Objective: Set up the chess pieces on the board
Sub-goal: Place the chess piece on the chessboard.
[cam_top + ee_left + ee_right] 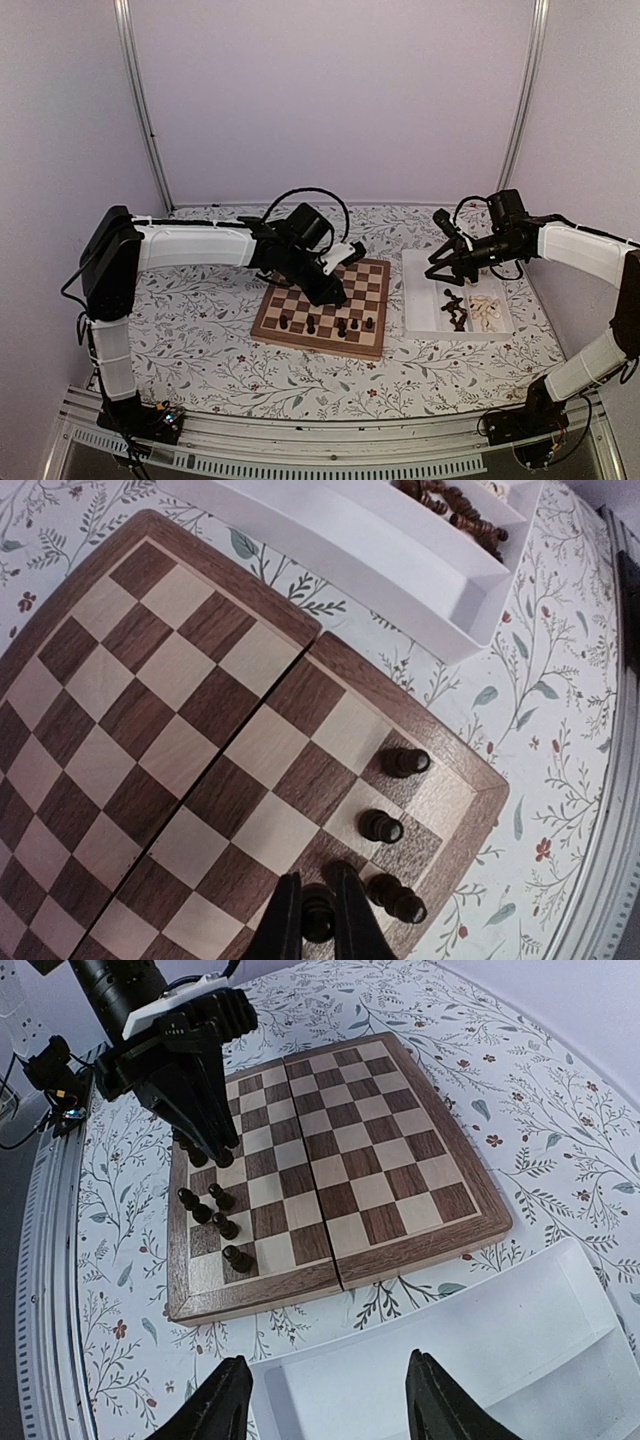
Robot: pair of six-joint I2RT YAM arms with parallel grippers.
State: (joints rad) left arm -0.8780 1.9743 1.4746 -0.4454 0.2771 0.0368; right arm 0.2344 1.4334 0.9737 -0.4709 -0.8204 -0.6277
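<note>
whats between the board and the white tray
Only a bare strip of floral tablecloth; the left wrist view shows it between board and tray.

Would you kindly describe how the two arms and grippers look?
The left arm and right arm have white shells, black joints and looping black cables. The left gripper and right gripper are black, the left with a white plate.

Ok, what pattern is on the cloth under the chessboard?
The cloth is white with leafy vines and small red flowers, clearest in the left wrist view.
</note>
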